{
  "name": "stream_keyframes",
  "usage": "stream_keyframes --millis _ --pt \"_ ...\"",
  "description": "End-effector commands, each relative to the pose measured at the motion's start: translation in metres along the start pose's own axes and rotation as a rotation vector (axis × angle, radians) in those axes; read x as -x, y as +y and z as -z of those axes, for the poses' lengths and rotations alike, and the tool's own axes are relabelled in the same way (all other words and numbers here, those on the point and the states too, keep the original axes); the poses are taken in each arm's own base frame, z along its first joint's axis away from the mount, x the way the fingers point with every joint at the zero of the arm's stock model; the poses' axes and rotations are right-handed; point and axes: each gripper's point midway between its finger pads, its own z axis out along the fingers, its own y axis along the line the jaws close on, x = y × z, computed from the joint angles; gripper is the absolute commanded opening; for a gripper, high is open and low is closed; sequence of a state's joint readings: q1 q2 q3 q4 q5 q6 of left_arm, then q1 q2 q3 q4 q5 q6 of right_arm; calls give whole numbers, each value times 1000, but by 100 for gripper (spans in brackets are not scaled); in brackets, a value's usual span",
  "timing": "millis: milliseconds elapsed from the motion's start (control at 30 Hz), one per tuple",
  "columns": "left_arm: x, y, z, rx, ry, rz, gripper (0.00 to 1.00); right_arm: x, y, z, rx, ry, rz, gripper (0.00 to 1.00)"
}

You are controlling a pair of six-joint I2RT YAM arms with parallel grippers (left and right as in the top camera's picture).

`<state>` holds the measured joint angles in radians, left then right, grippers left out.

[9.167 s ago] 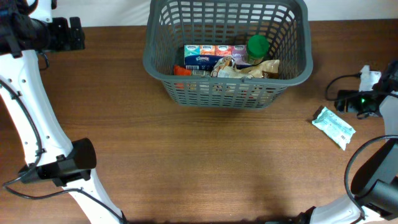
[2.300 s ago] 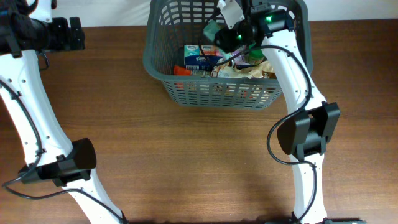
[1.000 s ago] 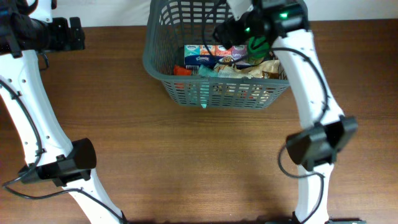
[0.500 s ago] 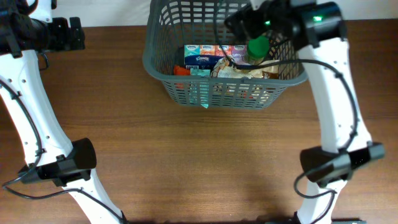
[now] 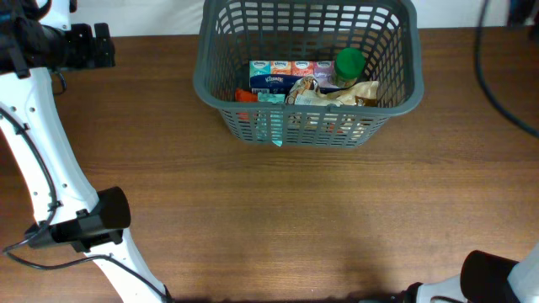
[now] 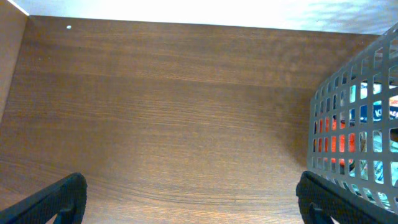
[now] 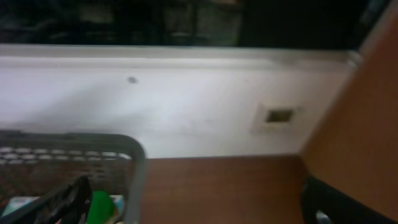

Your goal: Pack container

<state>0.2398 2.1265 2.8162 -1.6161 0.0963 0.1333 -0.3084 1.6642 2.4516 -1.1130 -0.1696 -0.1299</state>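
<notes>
The dark grey basket [image 5: 307, 84] stands at the table's far middle. It holds tissue packs [image 5: 282, 74], a green-lidded bottle [image 5: 349, 63], a brown packet [image 5: 337, 94] and a teal packet [image 5: 271, 122] upright against its front wall. My left gripper [image 5: 105, 46] is at the far left, open and empty, with its fingers wide apart [image 6: 193, 205] above bare wood and the basket's side [image 6: 354, 124] to its right. My right gripper [image 7: 196, 208] is open and empty, off the basket's far right corner [image 7: 134, 168]; that view is blurred. It is outside the overhead view.
A white wall [image 7: 186, 106] rises behind the table. The left arm's base [image 5: 93, 223] stands at the front left. A dark cable [image 5: 501, 76] hangs at the far right. Bare wood [image 5: 295, 219] lies in front of the basket.
The teal packet, earlier on the table at the right, now sits in the basket. My right gripper has pulled away from above the basket, up and right, out of the overhead view.
</notes>
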Motion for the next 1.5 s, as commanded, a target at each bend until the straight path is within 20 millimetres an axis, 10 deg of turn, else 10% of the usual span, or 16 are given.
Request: stream_keyframes --millis 0,400,1467 --pt "-2 3 -5 2 11 15 99 -13 -19 -2 -39 48 -70 99" --pt "-2 3 -5 2 11 15 99 -46 -15 0 -27 179 -96 99" --pt "-2 3 -5 2 11 14 99 -47 -15 0 -26 185 -98 99"
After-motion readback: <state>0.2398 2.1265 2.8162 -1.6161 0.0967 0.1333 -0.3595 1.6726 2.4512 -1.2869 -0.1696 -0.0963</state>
